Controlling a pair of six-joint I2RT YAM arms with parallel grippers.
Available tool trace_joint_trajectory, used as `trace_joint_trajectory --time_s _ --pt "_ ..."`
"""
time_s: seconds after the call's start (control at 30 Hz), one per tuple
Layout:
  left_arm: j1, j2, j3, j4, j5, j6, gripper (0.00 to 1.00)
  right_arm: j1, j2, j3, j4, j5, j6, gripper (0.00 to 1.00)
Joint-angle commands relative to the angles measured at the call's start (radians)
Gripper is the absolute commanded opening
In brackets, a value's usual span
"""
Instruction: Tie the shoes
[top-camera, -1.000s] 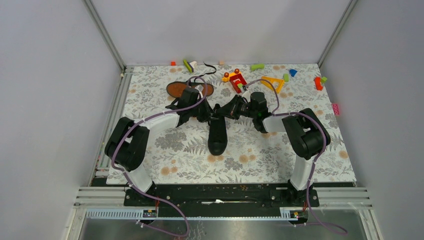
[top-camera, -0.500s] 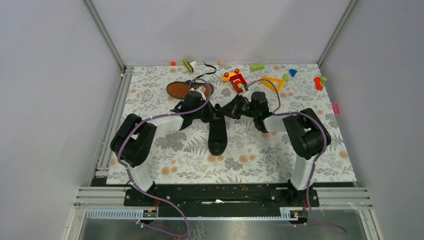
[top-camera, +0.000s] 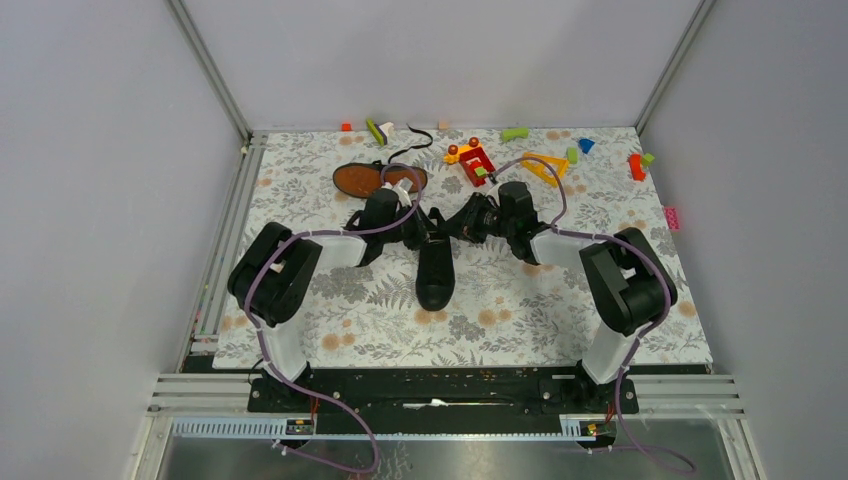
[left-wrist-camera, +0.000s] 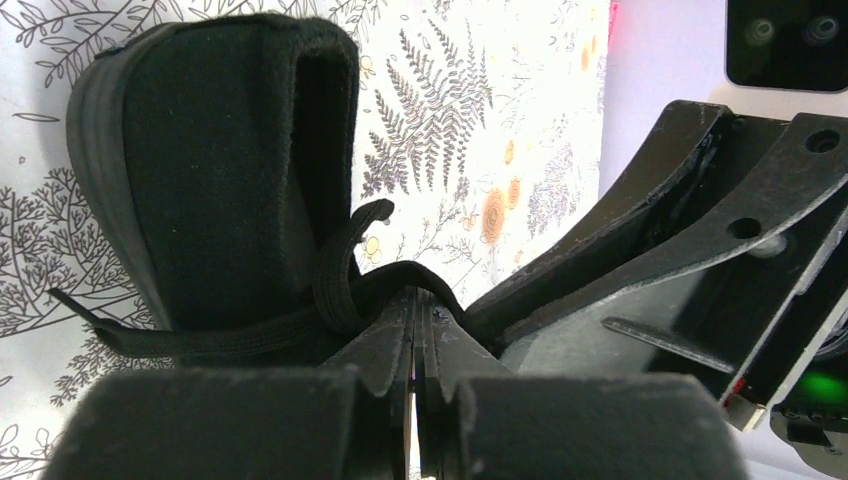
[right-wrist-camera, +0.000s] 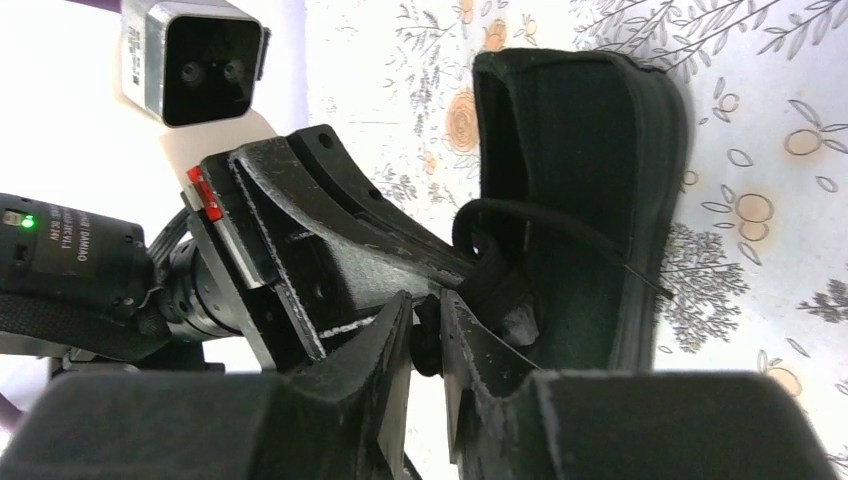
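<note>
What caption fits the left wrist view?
Left gripper shut on a black lace beside the black shoe.

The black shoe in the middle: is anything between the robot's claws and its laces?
Nothing visible. The left gripper is shut on the thin black lace of the black low-top sneaker; the right gripper sits right at that sneaker's opening.

From above, the left hand and right hand hide the lace over the near shoe's opening. The far shoe shows only sole; its upper is hidden. Both wrist views blur the finger bases at the bottom edge. Whether the right hand's tips pinch the lace is unclear
</note>
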Motion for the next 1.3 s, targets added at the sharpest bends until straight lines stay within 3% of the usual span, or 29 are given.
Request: trace_joint_trajectory --time_s 0.0,0.5,0.63,1.0,1.27 --pt "0.015 0.014 -0.016 0.122 0.060 -0.006 0.00 0.012 -0.058 0.073 -0.175 0.071 -0.115 0.25" --pt "0.016 0.023 -0.024 0.132 0.074 0.002 0.00 0.014 -0.089 0.142 -0.373 0.122 -0.225 0.37" --pt "0.016 0.027 -0.023 0.132 0.073 0.002 0.00 0.015 -0.087 0.153 -0.390 0.116 -0.236 0.49" --pt "0.016 0.032 -0.018 0.128 0.078 0.005 0.00 0.015 -0.116 0.195 -0.527 0.181 -0.282 0.60" --pt "0.016 0.028 -0.021 0.128 0.079 0.005 0.00 0.015 -0.162 0.227 -0.672 0.199 -0.340 0.52"
